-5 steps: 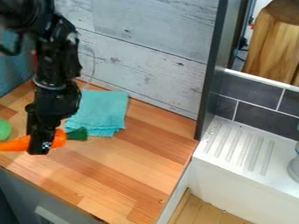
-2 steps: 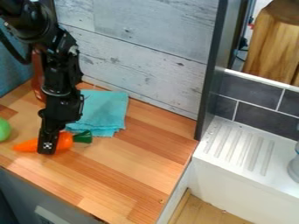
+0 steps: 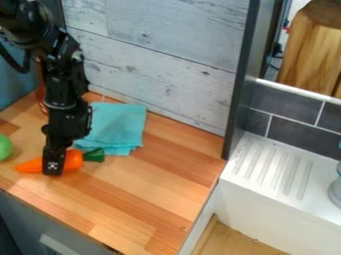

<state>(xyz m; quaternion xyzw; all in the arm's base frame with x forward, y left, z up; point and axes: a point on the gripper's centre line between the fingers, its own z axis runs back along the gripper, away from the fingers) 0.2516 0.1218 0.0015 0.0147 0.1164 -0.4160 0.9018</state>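
Carrot (image 3: 73, 160) behind end effector (image 3: 52, 171), opening and hold unclear, folded teal cloth (image 3: 118, 127) nearby

Looking at pale, weathered planks (image 3: 160, 55) behind the claw (image 3: 53, 167), then down to striped wooden worktop (image 3: 153, 179) below it. Now swinging well away from the claw, past a dark upright panel (image 3: 245, 74), to dark grey tiles (image 3: 299, 128) above a white ribbed drainboard (image 3: 313, 199).

count by kind, taken from the cloth: one of each.
one folded teal cloth (image 3: 114, 128); near it, one orange carrot (image 3: 74, 160); to its left, one green round item (image 3: 5, 148) and one reddish-brown upright item (image 3: 42, 94); well to its right, one ridged white drainboard (image 3: 275, 174) and one wooden block (image 3: 309, 52).
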